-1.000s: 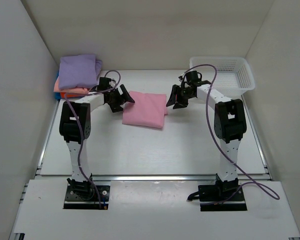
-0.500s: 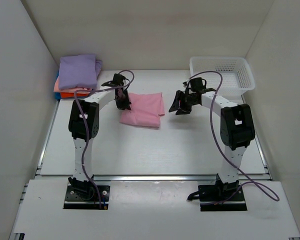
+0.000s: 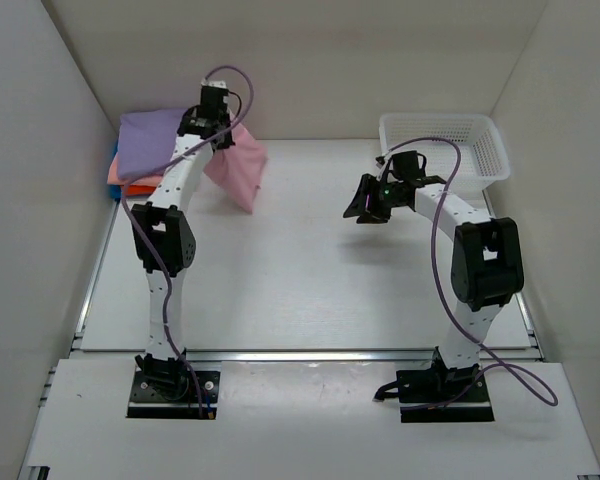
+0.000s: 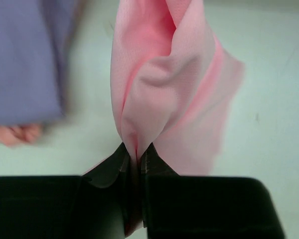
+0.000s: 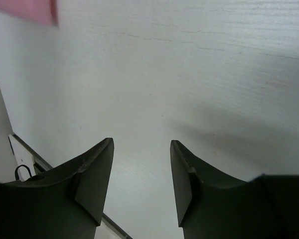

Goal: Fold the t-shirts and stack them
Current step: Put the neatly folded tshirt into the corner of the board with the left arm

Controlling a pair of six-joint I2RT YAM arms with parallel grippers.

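Pink t-shirt (image 4: 164,84) is hanging, long axis down, pinched in your left end effector (image 4: 137,155); the stack (image 3: 155,143) is lying just left of it on the tabletop (image 3: 310,290); your right end effector (image 5: 141,167) is idling half open, empty, well apart.

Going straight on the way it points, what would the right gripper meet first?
Probably the bare table: the right gripper shows nothing else between its open jaws. The pink t-shirt lies off that line.
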